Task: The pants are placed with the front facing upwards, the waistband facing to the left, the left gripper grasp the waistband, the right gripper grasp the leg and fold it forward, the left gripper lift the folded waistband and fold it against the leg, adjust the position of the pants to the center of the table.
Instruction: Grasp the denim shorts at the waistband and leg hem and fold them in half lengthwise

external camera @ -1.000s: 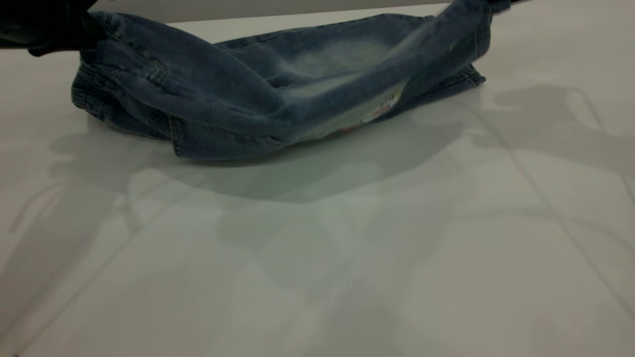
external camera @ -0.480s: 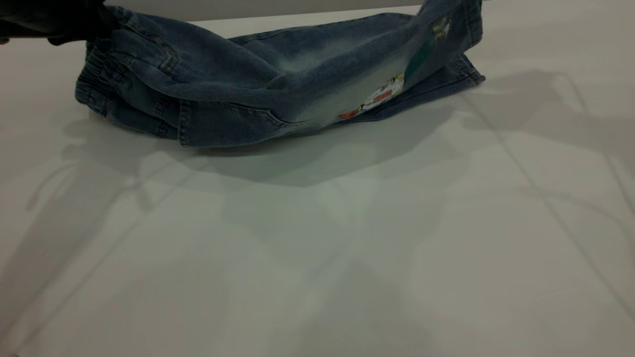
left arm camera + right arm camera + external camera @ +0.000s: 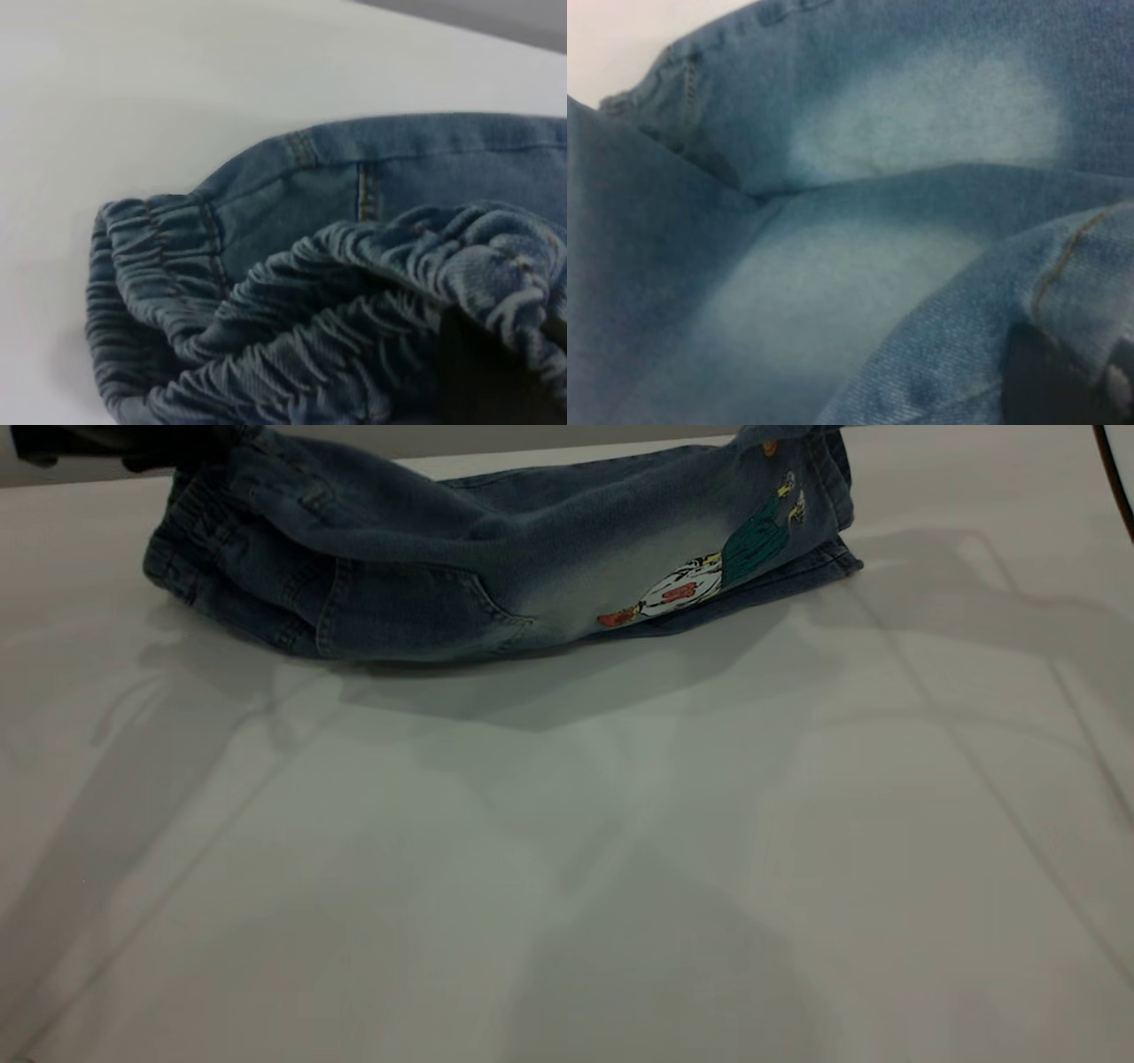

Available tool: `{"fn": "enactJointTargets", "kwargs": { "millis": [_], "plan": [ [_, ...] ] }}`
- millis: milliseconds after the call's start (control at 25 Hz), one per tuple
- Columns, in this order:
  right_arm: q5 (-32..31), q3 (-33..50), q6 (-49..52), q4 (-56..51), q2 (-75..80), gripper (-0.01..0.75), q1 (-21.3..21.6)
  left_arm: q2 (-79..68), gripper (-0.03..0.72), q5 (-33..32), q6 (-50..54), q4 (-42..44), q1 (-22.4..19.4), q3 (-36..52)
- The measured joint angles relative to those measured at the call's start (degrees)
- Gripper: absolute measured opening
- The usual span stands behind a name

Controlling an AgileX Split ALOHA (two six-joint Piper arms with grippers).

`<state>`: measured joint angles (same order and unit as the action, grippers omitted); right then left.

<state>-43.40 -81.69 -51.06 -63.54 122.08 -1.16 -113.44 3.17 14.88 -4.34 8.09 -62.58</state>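
The blue denim pants (image 3: 496, 558) lie along the far side of the white table (image 3: 567, 868), with one long edge lifted off it. My left gripper (image 3: 168, 444) is at the far left, shut on the ruched waistband (image 3: 354, 292), and one dark finger (image 3: 483, 372) shows under the gathers. The waistband (image 3: 190, 522) hangs from it at the pants' left end. My right gripper (image 3: 1063, 385) is shut on the leg's stitched cuff (image 3: 1081, 266) at the far right and is out of the exterior view. A coloured cartoon print (image 3: 709, 576) faces the camera on the raised leg.
A thin black cable (image 3: 1118, 478) crosses the exterior view's top right corner. Arm shadows fall across the wide bare tabletop in front of the pants. A grey wall runs behind the table's far edge (image 3: 532, 452).
Both grippers have carried the lifted edge of the pants up and toward the far side. The hanging layer has swung back and the cartoon print has come into view.
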Motion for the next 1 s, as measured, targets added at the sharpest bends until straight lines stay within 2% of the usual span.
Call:
{"fn": "enactJointTargets", "kwargs": {
  "millis": [240,480,1000],
  "plan": [
    [-0.51,-4.76,3.04,3.89,2.87,0.018,0.00,-3.16,0.075,-2.47,-1.29,0.00,-0.86,-4.28],
    [-1.05,-9.41,3.04,3.96,6.11,0.018,0.00,-6.03,0.075,-4.10,-1.29,0.00,-2.40,-7.94],
    [-1.30,-17.62,3.13,4.26,13.18,0.018,0.00,-11.50,0.075,-6.17,-1.24,-0.05,-3.03,-15.70]
  ]
}}
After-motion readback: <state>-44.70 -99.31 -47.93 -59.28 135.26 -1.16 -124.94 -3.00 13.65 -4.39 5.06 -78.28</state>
